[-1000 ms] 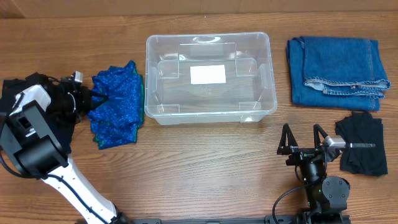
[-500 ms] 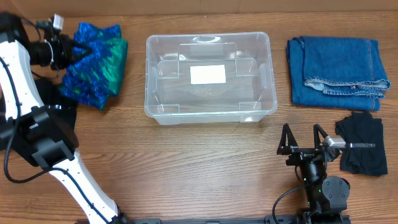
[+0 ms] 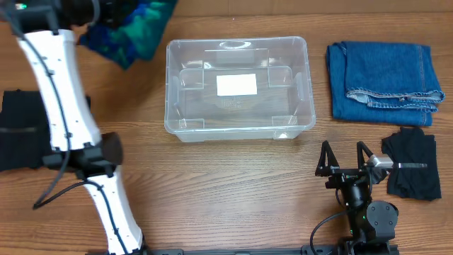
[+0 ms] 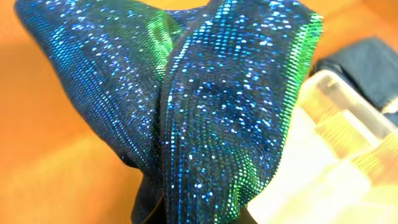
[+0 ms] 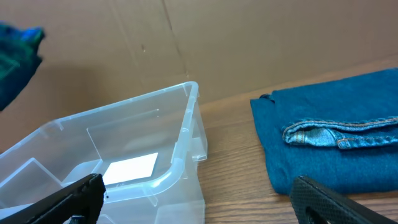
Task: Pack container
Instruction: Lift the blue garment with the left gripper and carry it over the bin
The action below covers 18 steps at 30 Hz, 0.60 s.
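so, from the far left: the left gripper [image 3: 106,8] is at the back-left corner of the table, clenched on a sparkly blue-green cloth [image 3: 131,32] that hangs bunched from it. its fingers are buried in fabric in the wrist view, so i judge the grip from how the cloth dangles. the cloth is just left of the container [image 3: 168,85], off its back-left corner and not yet over the rim. the container stands empty at mid-table, its long axis running left to right. as i read it, the carry is a short move to the right and a little toward the front before letting go. further right lie folded jeans [image 3: 382,78], apart from the bin, with a dark garment [image 3: 410,166] in front of them. the right gripper [image 3: 343,146] sits low at the front right, its 2 fingers spread wide and holding nothing. of the 2 arms, only the left has a load, and it is close beside the bin.
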Motion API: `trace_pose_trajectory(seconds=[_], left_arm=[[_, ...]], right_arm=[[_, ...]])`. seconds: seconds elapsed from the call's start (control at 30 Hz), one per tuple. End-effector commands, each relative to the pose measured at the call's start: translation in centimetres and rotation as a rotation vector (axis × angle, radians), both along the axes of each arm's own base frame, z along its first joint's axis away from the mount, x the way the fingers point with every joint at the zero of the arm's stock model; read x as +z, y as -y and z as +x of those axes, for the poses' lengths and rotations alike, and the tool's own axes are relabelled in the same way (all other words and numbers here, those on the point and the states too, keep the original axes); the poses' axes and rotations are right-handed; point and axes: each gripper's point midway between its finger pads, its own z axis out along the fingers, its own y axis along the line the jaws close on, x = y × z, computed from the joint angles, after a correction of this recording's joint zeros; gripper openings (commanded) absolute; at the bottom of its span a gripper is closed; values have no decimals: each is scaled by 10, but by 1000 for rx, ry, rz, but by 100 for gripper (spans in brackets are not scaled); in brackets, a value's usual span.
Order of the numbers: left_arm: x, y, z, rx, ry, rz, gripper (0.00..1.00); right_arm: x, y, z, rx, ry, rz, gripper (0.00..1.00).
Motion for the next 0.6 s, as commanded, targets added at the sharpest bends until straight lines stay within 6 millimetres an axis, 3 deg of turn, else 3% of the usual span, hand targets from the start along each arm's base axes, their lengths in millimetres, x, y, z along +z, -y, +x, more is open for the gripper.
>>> trace_pose_trajectory(seconds=[0.0, 0.1, 0.23, 0.3, 0.57], left_arm=[[28, 61, 1, -143, 243, 277, 4], [26, 107, 0, -177, 310, 471, 4], [18, 147, -7, -186, 337, 633, 4], [4, 166, -12, -209, 313, 685, 4], [-81, 181, -18, -357, 129, 825, 4]], right_arm=[[-1, 3, 0, -15, 7, -7, 100], [-1, 3, 0, -15, 7, -7, 100], [-1, 3, 0, -15, 7, -7, 100], [-1, 3, 0, -15, 7, -7, 100], [-1, 3, 0, -15, 7, -7, 100]])
